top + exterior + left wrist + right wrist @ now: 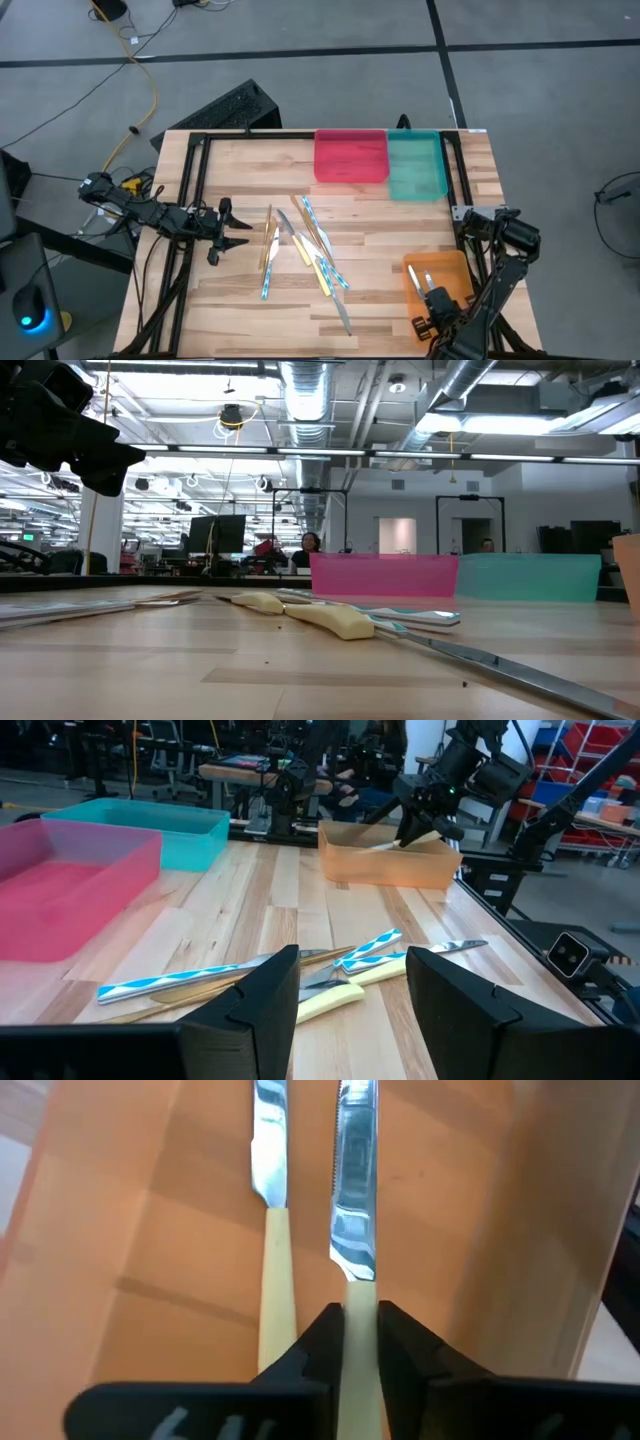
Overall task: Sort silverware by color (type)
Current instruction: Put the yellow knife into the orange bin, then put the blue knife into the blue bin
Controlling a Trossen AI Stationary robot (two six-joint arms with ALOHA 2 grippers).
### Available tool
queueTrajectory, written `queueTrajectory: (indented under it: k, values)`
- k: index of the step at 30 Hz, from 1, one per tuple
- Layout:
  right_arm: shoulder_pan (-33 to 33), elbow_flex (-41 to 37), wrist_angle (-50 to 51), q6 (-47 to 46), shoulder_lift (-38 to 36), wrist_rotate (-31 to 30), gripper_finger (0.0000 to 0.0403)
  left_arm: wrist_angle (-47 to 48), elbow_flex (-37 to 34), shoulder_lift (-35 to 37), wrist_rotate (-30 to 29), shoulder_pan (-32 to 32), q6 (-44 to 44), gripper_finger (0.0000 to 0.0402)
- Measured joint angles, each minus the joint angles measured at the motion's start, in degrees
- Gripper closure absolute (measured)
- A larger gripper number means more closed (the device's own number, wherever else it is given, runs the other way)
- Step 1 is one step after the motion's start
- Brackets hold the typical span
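Observation:
The silverware [305, 250] lies loose in a heap mid-table: yellow-handled knives [330, 620], blue-and-white striped pieces [180, 982] and thin tan sticks. My left gripper [235, 232] hovers open at the heap's left side, its fingers [262, 1010] wide apart and short of the pieces. My right gripper [430, 300] is over the orange tray [445, 270] near the table's right near corner, shut on a yellow-handled knife [355, 1200]. A second yellow-handled knife [270, 1210] lies flat on the tray's floor beside it. My right gripper pinches the knife's yellow handle [358, 1305] between its two fingers [318, 1342], with the fingers lying along the knife. The blade [356, 1170] points straight out past the fingertips over the orange tray's floor. Whether the blade touches the floor cannot be told.
A red tray [350, 155] and a teal tray [416, 165] stand side by side at the table's far edge. Black frame rails [190, 190] run along the table's left and right sides. Bare wood lies between the heap and the trays.

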State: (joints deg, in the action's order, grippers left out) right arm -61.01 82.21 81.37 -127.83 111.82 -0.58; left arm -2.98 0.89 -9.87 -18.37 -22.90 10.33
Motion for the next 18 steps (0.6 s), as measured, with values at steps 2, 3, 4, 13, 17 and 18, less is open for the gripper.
queueTrajectory:
  k: [2, 3, 4, 13, 17, 18]
  values:
    - [0.0, 0.0, 0.0, 0.2, 0.0, 0.3, 0.0316, 0.0, 0.0, 0.0, 0.0, 0.0, 0.0, 0.0233]
    - [0.0, 0.0, 0.0, 0.2, 0.0, 0.4, 0.0307, 0.0, 0.0, 0.0, 0.0, 0.0, 0.0, 0.0233]
    - [0.0, 0.0, 0.0, 0.2, 0.0, 0.4, 0.0297, 0.0, 0.0, 0.0, 0.0, 0.0, 0.0, 0.0233]
    - [0.0, 0.0, 0.0, 0.3, 0.0, 0.2, 0.0261, 0.0, 0.0, 0.0, 0.0, 0.0, 0.0, 0.0233]
    - [0.1, 0.0, 0.0, 0.4, 0.0, -0.8, 0.0267, 0.0, 0.0, 0.0, 0.0, 0.0, 0.0, 0.0233]
    - [0.1, 0.0, 0.0, 0.4, 0.0, -0.8, 0.0269, 0.0, 0.0, 0.0, 0.0, 0.0, 0.0, 0.0233]
